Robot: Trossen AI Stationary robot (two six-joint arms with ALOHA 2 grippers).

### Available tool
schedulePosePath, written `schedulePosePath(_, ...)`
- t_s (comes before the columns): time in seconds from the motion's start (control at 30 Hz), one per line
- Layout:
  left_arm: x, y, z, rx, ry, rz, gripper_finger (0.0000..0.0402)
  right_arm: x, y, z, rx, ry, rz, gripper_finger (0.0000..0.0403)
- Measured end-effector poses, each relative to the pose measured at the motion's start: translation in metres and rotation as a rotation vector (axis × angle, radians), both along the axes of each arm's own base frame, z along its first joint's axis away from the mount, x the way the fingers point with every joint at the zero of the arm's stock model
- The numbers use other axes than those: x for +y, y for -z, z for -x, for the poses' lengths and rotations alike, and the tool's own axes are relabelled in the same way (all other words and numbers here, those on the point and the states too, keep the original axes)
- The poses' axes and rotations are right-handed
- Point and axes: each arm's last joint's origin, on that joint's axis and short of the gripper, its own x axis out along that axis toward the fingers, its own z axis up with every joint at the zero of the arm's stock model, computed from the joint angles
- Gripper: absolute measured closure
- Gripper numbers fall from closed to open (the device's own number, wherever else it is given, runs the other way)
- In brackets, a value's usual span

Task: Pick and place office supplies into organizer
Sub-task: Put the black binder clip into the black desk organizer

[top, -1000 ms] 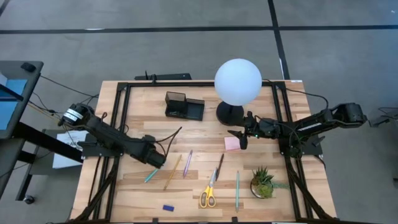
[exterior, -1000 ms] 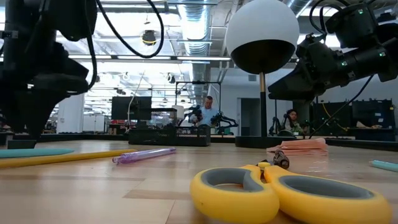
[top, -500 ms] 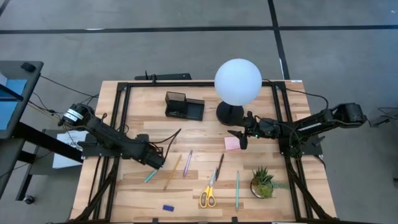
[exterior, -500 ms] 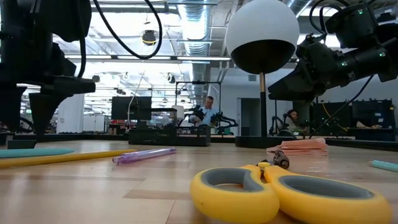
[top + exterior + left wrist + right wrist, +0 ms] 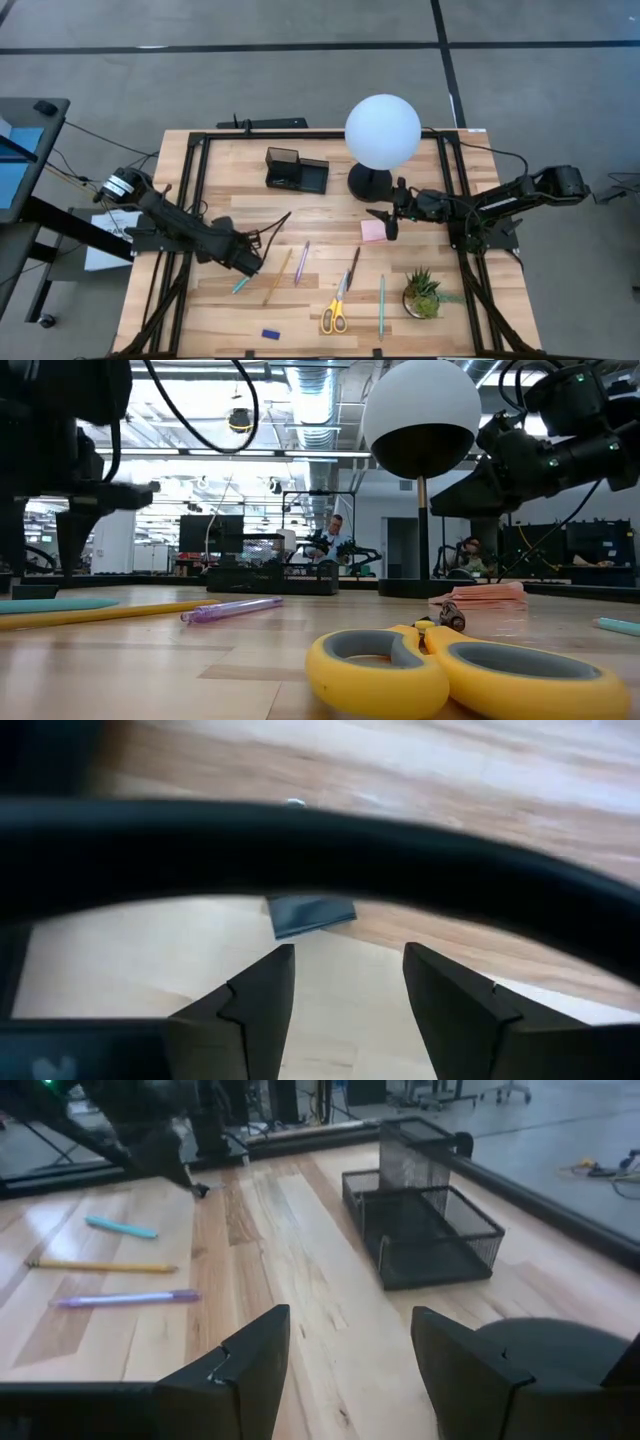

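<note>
Lying at seven o'clock on the table [image 5: 330, 205]: teal pen [image 5: 242, 283], light, stiff, slippery, best pinched mid-barrel. Hovering just above, left gripper [image 5: 250, 263], jaws parted, empty. Waiting over pink pad [image 5: 374, 231], right gripper [image 5: 388, 220], wide, empty.

The organizer [image 5: 296, 170] stands at the table's [image 5: 320, 300] far side, left of the lamp [image 5: 381, 135]. A pad [image 5: 373, 231] lies nearer, below the lamp. Pens [image 5: 301, 262] and scissors [image 5: 335, 312] lie along the near side, the plant [image 5: 422, 293] right of them, the eraser [image 5: 270, 334] at the near left.
</note>
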Motion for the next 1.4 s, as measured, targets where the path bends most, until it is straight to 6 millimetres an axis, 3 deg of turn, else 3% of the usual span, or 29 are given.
schedulePosePath(0.23, -0.003, 0.02, -0.004, 0.104, -0.023, -0.01, 0.0217, 0.0, -0.006, -0.001, -0.044, -0.016, 0.069, 0.0198)
schedulePosePath(0.87, 0.006, 0.019, -0.003, 0.114, -0.026, -0.112, 0.0217, 0.0, -0.007, -0.002, -0.053, -0.02, 0.094, 0.0198)
schedulePosePath(1.2, -0.002, 0.018, 0.002, 0.123, 0.035, -0.128, 0.0217, 0.0, -0.007, -0.002, -0.053, -0.02, 0.093, 0.0198)
schedulePosePath(1.4, -0.008, 0.033, 0.002, 0.172, 0.042, -0.14, 0.0217, 0.0, -0.007, -0.002, -0.053, -0.02, 0.093, 0.0198)
